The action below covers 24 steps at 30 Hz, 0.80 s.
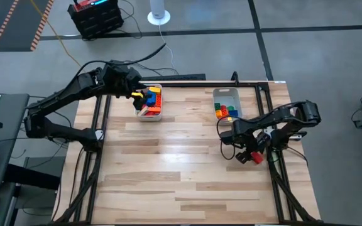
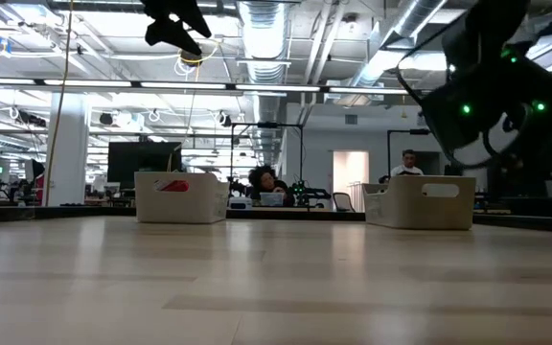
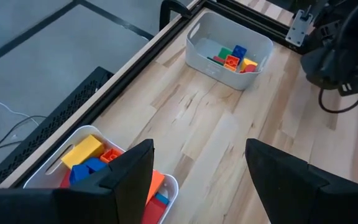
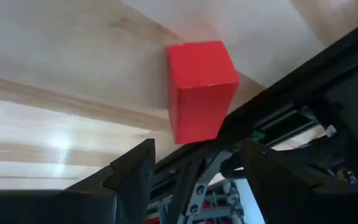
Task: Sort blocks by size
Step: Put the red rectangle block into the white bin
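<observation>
Two white bins hold the blocks. The left bin (image 1: 149,104) (image 3: 55,163) has yellow, blue, orange and red ones. The right bin (image 1: 226,102) (image 3: 229,50) has green, blue, red and yellow ones. My left gripper (image 3: 197,180) (image 1: 135,94) hangs open above the left bin's far end, with nothing between its fingers. One red block (image 4: 202,90) (image 1: 255,157) lies on the wood beside the black rail at the table's right edge. My right gripper (image 4: 194,171) (image 1: 249,152) is low over it and open. Its fingertips are still a little above the block.
A black metal rail frame (image 1: 270,107) runs along the table's far and right edges, close to the red block. Bare wood (image 1: 181,169) fills the middle and near part of the table. In the low view, people sit at desks (image 2: 266,187) beyond the table.
</observation>
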### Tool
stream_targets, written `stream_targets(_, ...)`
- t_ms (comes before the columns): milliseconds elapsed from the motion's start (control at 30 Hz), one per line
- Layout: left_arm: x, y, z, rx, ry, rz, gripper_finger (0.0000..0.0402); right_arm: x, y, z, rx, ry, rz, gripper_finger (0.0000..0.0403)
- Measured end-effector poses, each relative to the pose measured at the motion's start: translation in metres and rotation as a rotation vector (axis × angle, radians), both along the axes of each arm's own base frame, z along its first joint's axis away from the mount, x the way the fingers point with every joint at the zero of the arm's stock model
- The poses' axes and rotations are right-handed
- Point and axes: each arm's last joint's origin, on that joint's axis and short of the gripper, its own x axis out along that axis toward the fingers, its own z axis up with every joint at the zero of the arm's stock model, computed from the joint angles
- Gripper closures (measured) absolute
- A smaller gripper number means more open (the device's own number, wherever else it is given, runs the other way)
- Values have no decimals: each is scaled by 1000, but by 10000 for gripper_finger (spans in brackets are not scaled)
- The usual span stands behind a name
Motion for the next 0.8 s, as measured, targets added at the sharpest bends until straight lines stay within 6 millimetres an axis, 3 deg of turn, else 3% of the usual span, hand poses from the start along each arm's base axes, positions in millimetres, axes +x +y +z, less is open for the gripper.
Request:
stream_targets(167,0,0,0,-6,-3,-10,155,-5,0,-9,22,-10,-7,133)
stream_targets(533,0,-1,0,-7,-2,-19,155,5,-2,-14,37,-113,-35,133)
stream_targets(800,0,0,0,7,4,-29,155,30,4,3,37,-247,20,133)
